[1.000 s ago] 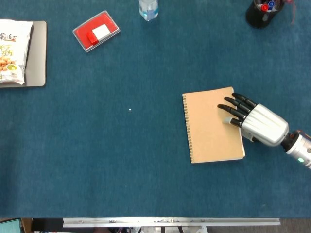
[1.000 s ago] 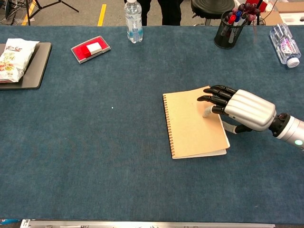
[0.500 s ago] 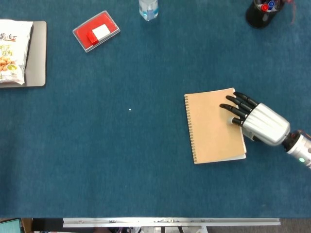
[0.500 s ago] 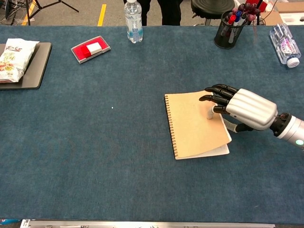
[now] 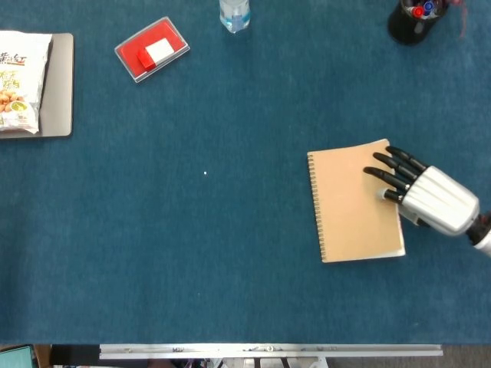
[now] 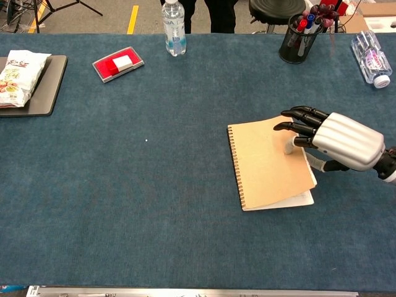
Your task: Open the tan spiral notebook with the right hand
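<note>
I see a black pen cup (image 6: 301,38) stuffed with red and blue markers at the far right of the blue felt-covered table (image 6: 154,185). The tan spiral notebook (image 5: 354,202) lies right of centre, long axis running near-to-far, wire spine on its left. My silver right hand (image 5: 430,195) pinches the cover's right edge, lifting it slightly off the white pages.

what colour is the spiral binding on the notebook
Dark, black-looking wire along the left edge of the tan notebook; clearest in the chest view.
</note>
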